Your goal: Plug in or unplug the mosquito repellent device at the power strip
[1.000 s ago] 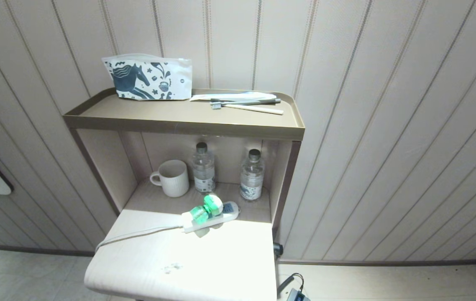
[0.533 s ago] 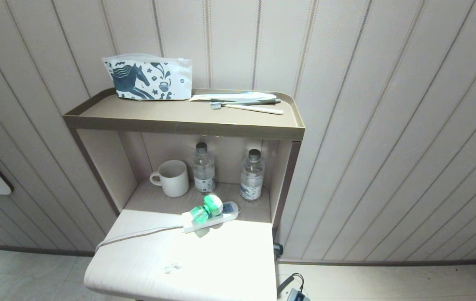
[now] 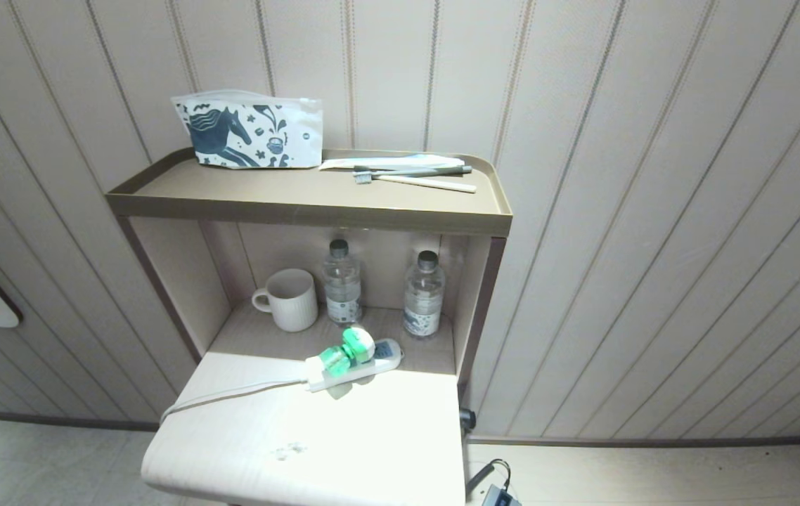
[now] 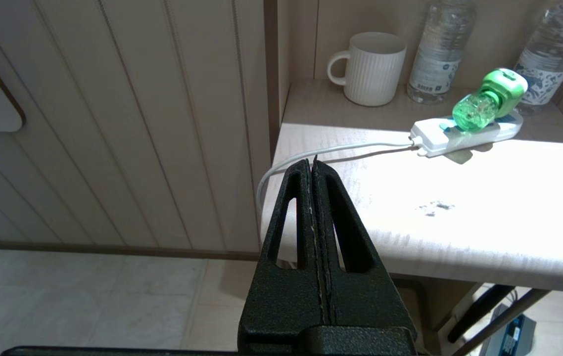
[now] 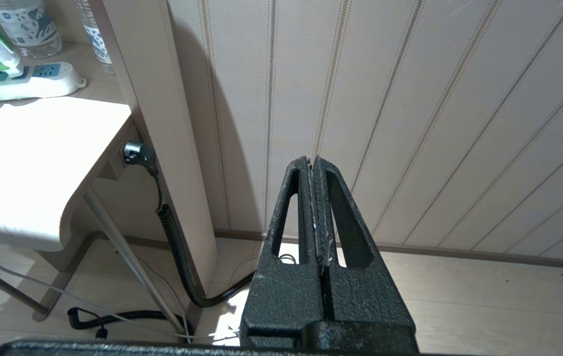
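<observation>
A: Head camera's high up, looking forward and down at the wall shelf and white table, from a fair way back.

B: Left wrist camera sits low beside the table's left edge, facing across the table towards the power strip.

A: Right wrist camera's low on the other side, aimed at the panelled wall; it just catches the strip's end.

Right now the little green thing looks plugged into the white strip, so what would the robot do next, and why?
Probably open the left gripper and reach toward the mosquito repellent device. It sits plugged into the power strip on the table, so unplugging seems the job. Both grippers are shut, empty and well short of it; the right gripper faces the wall.
</observation>
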Robot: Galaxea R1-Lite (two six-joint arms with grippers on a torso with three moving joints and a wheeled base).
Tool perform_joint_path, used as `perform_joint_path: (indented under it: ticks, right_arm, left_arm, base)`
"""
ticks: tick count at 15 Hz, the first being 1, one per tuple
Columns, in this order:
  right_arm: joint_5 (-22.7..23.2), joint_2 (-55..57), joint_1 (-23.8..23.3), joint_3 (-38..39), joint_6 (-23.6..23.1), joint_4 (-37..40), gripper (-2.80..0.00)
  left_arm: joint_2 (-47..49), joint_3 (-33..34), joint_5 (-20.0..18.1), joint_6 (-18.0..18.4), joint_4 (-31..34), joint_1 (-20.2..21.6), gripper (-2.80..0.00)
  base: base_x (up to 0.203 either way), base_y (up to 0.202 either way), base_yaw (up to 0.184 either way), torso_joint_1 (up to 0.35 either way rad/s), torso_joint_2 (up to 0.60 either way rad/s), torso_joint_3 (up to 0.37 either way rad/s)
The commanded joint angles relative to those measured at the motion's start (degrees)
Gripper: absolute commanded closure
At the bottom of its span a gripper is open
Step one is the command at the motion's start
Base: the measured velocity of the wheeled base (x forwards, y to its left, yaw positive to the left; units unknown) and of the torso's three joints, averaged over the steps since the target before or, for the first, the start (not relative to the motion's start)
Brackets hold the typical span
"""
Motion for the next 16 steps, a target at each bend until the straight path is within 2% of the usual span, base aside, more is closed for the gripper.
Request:
perform_joint_path:
  ticks: [1,16]
  right_arm:
    - [0.02,0.00,0.02,0.00,-0.02,0.02,0.00]
    - [-0.86,0.18,-0.03,1.40,1.56,-3.76,0.00]
  left_arm:
    - [0.09,0.00,0.01,0.02,-0.05,0.02,0.00]
    - [0.09,0.00,0.01,0.02,-0.05,0.02,0.00]
  base:
    - [0.000,0.000,0.000,0.000,0.00,0.000]
    - [0.000,0.000,0.000,0.000,0.00,0.000]
